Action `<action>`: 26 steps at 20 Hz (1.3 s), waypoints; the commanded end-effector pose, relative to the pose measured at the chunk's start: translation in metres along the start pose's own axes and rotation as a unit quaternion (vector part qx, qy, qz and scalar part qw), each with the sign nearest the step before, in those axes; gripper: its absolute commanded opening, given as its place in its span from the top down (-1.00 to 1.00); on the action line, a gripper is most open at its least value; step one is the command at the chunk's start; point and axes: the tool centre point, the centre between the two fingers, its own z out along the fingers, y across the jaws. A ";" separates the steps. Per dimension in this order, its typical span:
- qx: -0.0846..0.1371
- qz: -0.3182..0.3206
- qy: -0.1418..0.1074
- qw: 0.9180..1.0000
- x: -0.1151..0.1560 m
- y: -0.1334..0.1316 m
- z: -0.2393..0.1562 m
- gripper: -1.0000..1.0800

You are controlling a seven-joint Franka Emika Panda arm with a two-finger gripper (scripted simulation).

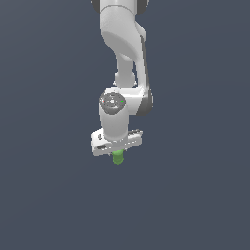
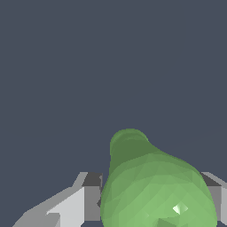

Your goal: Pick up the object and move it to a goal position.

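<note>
The white arm (image 1: 122,58) reaches down over a plain dark grey surface, its jaws clamped on the small green pear-shaped object. The object (image 2: 155,186) sits between the two fingers (image 2: 86,199), poking out below the gripper (image 1: 117,155).

All around there is just one flat backdrop (image 1: 44,195) in a dark blue-gray color. It looks the same everywhere in the exterior view, from the top edge to the bottom edge and on both sides. It has no lines, no marks and no pattern. You cannot tell where a floor would stop and a wall would start. The light is soft and even, and the color is a tiny bit paler in some spots. The wrist view shows the same plain dark blue-gray backdrop (image 2: 111,57).
</note>
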 end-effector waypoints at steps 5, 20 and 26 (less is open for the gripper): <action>0.000 0.000 0.000 1.000 0.004 -0.010 -0.014 1.00; 0.000 0.000 0.000 1.000 0.043 -0.094 -0.126 1.00; 0.000 0.000 0.000 1.000 0.055 -0.115 -0.154 1.00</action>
